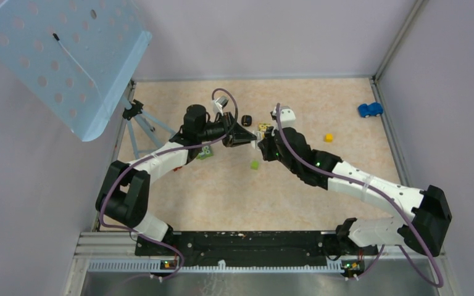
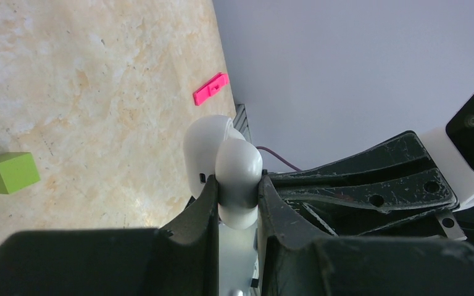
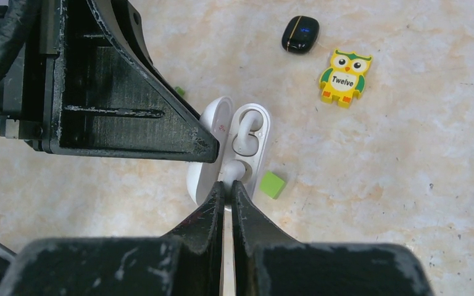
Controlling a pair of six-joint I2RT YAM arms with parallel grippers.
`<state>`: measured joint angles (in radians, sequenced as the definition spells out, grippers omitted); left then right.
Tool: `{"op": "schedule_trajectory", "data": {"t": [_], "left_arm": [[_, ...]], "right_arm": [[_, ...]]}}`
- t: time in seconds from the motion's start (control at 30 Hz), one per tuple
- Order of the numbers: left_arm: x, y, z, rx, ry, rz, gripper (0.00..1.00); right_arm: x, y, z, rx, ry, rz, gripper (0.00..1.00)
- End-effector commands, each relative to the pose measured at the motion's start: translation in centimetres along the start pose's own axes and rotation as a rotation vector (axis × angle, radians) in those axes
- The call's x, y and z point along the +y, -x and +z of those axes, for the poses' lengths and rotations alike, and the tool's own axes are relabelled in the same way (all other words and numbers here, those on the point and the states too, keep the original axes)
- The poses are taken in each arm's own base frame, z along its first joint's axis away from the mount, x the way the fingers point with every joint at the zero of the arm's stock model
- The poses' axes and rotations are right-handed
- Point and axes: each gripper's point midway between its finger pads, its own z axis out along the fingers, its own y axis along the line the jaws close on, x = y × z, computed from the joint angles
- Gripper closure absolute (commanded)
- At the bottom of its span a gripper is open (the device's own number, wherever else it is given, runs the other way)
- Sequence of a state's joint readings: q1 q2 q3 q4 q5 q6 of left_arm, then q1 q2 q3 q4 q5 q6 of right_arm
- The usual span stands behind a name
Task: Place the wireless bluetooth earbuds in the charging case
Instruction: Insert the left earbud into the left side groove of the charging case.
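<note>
My left gripper (image 2: 237,185) is shut on the white charging case (image 2: 239,161) and holds it above the table with its lid open. In the right wrist view the case (image 3: 263,154) shows two slots. One white earbud (image 3: 249,131) sits in the upper slot. My right gripper (image 3: 228,185) is shut on the stem of a second white earbud (image 3: 234,170), right at the lower slot. No black earbuds show. In the top view both grippers, left (image 1: 245,137) and right (image 1: 260,145), meet at mid-table.
A green cube (image 3: 272,184) lies just in front of the case. A yellow owl piece (image 3: 344,77) and a black oval object (image 3: 300,33) lie beyond. A blue toy car (image 1: 370,110), a yellow cube (image 1: 328,137) and a small tripod (image 1: 137,114) are on the table.
</note>
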<state>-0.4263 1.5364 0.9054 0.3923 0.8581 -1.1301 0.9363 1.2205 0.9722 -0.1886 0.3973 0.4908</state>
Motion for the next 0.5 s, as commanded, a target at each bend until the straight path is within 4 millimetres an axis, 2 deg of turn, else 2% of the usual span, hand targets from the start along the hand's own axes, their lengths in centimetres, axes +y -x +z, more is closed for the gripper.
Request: {"op": "schedule_trajectory", "data": {"t": [0.0,0.47], "left_arm": [[-4.33,0.83,-0.62,-0.019,-0.095,0.118,1.00],[-4.46,0.75,-0.69,-0.014,-0.098,0.133,1.00]], "right_arm": [[-0.39,0.81,-0.36,-0.008,-0.053,-0.026,1.00],[0.12,0.46,0.25,0.017,-0.100,-0.068,1.00]]}}
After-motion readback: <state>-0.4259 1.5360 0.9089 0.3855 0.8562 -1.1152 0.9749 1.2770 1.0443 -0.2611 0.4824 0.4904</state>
